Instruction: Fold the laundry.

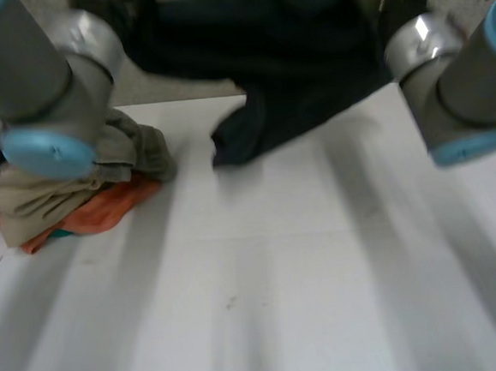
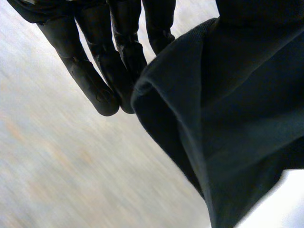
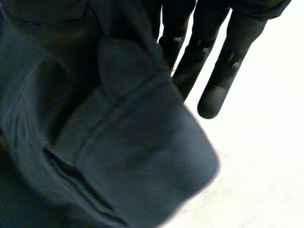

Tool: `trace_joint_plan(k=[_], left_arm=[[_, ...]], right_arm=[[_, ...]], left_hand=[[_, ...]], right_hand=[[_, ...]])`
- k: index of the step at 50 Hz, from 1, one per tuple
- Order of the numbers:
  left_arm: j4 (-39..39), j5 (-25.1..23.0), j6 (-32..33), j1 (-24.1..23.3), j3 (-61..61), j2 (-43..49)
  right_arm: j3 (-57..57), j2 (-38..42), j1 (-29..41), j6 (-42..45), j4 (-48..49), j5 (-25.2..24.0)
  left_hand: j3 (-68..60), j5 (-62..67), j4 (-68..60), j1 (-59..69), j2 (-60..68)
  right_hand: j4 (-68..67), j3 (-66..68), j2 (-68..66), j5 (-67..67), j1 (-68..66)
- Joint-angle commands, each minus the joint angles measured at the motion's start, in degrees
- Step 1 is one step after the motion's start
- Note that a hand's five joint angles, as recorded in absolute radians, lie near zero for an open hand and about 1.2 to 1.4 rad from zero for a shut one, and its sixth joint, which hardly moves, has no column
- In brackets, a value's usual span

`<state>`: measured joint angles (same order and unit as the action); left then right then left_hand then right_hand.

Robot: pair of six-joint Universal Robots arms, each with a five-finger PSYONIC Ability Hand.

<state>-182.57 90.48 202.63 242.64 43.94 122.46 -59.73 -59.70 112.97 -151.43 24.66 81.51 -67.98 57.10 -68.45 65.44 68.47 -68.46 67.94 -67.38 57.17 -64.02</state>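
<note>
Head view: dark garment (image 1: pixel 292 87) is held up off the far edge of the desk (image 1: pixel 281 277), spread between the two arms, with one low corner hanging over the desk top. A pile of beige and orange laundry (image 1: pixel 69 200) is seen under the left arm. No label or print can be read.

Left wrist view: left hand (image 2: pixel 109 61) is pointed forward and a little up, fingers straight and side by side; the garment hangs just beside them and is judged to be pinched at the thumb side, the pinch itself being hidden by cloth. A soft rolled edge is seen. No writing.

Right wrist view: right hand (image 3: pixel 213 61) likewise, straight fingers (image 3: pixel 183 71) partly covered, cloth judged clamped at the thumb side. A stitched hem is seen.

Handling, judged: light, limp knit, not slippery, nothing fragile. It is best taken at corners or along the hem, so the cloth is kept spread.
</note>
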Motion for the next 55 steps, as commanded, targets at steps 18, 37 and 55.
trace_joint_plan(k=[18,37,55], left_arm=[[1.60,-1.10,-1.71,-2.70,28.39,1.47],[5.64,-1.89,-3.20,-2.34,26.72,1.20],[25.66,-0.74,-4.61,-2.34,30.08,-23.27]], right_arm=[[-24.11,1.88,-3.55,-0.36,-23.42,-0.73],[-32.99,-1.30,-6.01,-2.12,-17.29,-0.73],[-29.85,-22.18,-6.01,11.06,-24.38,3.31]], left_hand=[[-12.02,12.90,-11.55,14.56,11.53],[-12.02,12.90,-11.55,14.56,11.53],[-12.02,12.90,-11.55,14.56,11.53]], right_hand=[[48.68,-48.17,47.60,-47.39,44.24],[30.91,-30.39,29.83,-29.62,26.47],[-11.54,12.06,-12.62,12.83,-15.98]])
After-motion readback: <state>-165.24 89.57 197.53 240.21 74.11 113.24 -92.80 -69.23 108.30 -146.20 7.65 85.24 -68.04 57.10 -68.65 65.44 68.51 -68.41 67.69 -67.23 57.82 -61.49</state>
